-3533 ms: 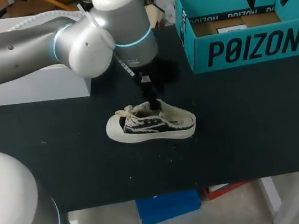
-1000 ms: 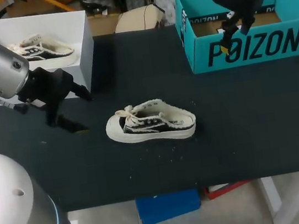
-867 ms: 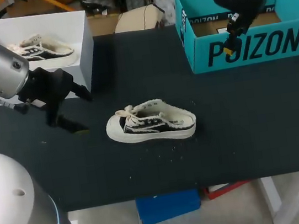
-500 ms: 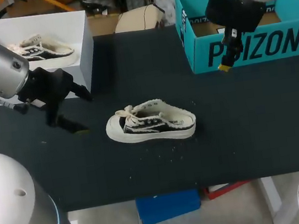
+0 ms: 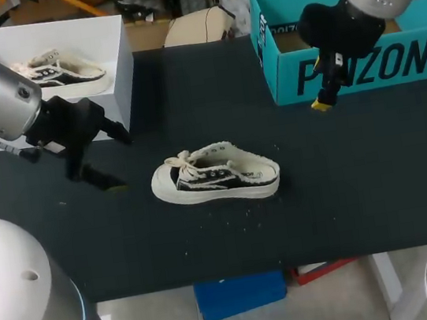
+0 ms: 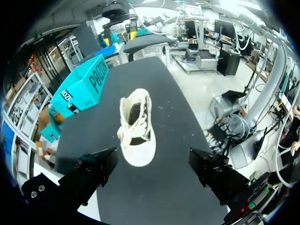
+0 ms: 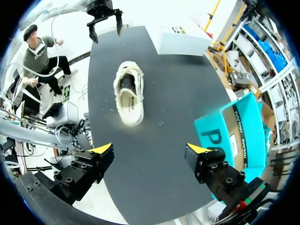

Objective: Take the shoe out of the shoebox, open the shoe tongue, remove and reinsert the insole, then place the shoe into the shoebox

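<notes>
Hovering with its two yellow-tipped fingers spread wide and nothing between them, the right gripper (image 5: 322, 98) (image 7: 150, 150) hangs above the table just in front of the near wall of the open teal cardboard shoebox (image 5: 368, 68) (image 7: 234, 123), toward that wall's left end. In the right wrist view the box sits beside the gripper and the shoe lies ahead of it.

The left gripper (image 5: 121, 163) (image 6: 153, 158) is likewise released, its fingers well parted and empty. It hangs well above the left side of the table, close to the near right corner of a white rectangular box (image 5: 115, 48) (image 7: 183, 41).

The low-top cream and black canvas shoe (image 5: 215, 174) (image 6: 136, 124) (image 7: 129, 93), with its white rubber sole and cream laces, stands upright on its sole near the middle of the black tabletop (image 5: 330, 199), outside the shoebox and well apart from it. Its toe points left, toward the left gripper, and its heel points right. Neither gripper touches it.

The teal shoebox stands at the far right of the table, with brown cardboard showing inside. The white box stands at the far left and holds a second, similar cream and black shoe (image 5: 57, 67).
</notes>
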{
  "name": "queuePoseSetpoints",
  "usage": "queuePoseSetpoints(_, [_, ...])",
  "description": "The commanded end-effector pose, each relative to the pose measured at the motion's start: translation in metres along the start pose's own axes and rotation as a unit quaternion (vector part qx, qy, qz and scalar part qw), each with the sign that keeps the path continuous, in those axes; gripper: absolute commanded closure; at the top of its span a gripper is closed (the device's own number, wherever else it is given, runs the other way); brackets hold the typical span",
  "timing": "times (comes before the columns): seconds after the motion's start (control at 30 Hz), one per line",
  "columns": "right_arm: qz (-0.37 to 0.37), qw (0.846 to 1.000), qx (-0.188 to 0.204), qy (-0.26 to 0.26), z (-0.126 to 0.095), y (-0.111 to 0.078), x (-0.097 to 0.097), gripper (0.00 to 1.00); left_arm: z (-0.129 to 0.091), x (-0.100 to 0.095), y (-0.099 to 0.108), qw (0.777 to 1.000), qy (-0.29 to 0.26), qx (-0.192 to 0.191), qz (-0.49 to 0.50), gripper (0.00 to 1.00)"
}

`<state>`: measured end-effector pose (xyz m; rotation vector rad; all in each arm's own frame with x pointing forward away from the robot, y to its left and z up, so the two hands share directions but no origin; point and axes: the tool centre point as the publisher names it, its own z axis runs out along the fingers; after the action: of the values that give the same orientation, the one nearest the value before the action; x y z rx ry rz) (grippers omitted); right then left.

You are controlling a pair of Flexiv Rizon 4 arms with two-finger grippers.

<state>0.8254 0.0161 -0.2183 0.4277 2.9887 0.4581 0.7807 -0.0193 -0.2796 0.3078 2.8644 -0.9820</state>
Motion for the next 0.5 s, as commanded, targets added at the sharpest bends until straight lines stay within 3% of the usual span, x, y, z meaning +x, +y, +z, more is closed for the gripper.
queuePoseSetpoints(0.03, [0.000,1.000,-0.001,-0.001,0.000,-0.001,0.001,0.00,0.002,0.000,0.001,1.000,-0.002,0.000,0.001,0.00])
queuePoseSetpoints(0.4, [-0.012,1.000,-0.004,-0.007,0.002,0.000,0.005,0.00,0.002,0.000,0.001,1.000,-0.002,0.000,0.001,0.00])
queuePoseSetpoints(0.5, [-0.053,0.997,-0.051,-0.025,0.010,0.004,0.019,0.00,0.002,0.000,0.001,1.000,-0.002,0.000,0.001,0.00])
